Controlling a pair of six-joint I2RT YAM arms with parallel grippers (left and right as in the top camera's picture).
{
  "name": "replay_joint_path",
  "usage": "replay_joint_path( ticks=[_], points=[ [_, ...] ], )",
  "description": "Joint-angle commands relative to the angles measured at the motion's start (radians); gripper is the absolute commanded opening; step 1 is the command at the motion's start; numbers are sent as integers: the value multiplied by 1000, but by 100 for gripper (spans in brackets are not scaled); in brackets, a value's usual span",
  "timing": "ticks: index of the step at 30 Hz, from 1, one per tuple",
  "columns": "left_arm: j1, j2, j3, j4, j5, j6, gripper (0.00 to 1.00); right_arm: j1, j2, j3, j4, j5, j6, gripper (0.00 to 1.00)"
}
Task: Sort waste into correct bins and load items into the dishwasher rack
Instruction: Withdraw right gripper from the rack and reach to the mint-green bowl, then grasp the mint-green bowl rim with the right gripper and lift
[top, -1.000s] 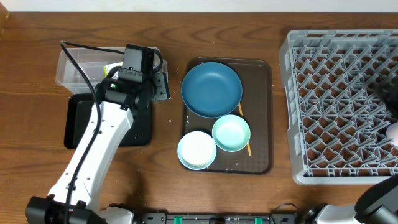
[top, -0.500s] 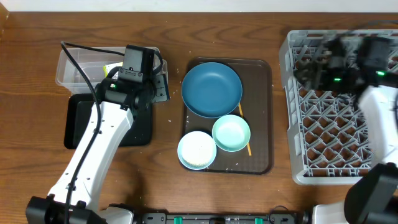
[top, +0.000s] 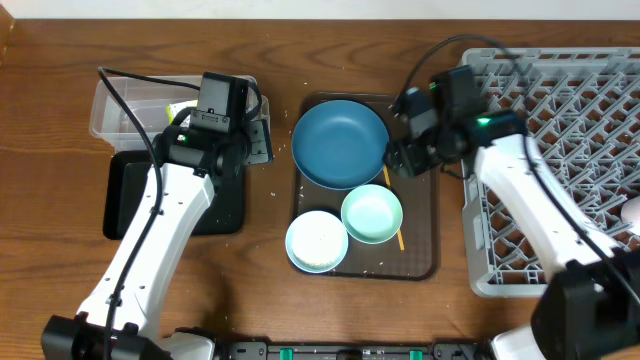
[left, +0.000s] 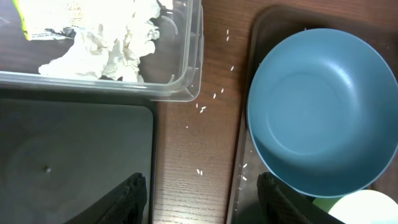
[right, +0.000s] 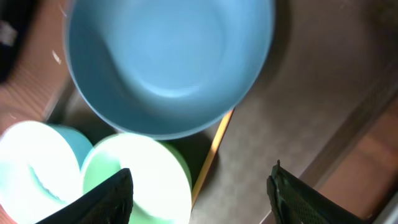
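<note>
right claw (right: 200, 198) swung over tray (top: 420, 222) on wooden table (top: 268, 245)

One blue dish (top: 340, 143), two bowls (top: 372, 214), one stick (right: 214, 148), two bins (top: 105, 120), one serving tray (top: 420, 205), one rack (top: 600, 110)

Overhead: fixed high above, facing straight down, far enough to take in much of the brown wooden table (top: 270, 250) around the large round dark-blue dish (top: 340, 143). Left wrist: close, facing down from just left of the dish, with it filling the right half. Right wrist: closer still and blurred, facing down over the dish's near right rim. Shared by all three: the dish.
</note>
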Motion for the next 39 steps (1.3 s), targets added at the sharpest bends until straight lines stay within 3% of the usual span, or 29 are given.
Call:
replay_joint_path(
  ticks=[1,7,17,19,23,35,39],
  points=[
    [0,0,8,-3,-10,6,60,39,55,10,-32,77,-14,67],
    [0,0,7,-3,-16,6,60,77,153,10,-78,56,-4,39],
    [0,0,7,-3,-16,6,60,94,203,10,-115,99,-2,35],
    [0,0,7,-3,-16,6,60,94,209,10,-115,99,6,28],
    [0,0,7,-3,-16,6,61,94,220,10,-121,99,6,26],
    [0,0,7,-3,-16,6,61,94,222,10,-124,99,6,1],
    [0,0,7,-3,-16,6,61,94,222,10,-126,98,7,1]
  ],
)
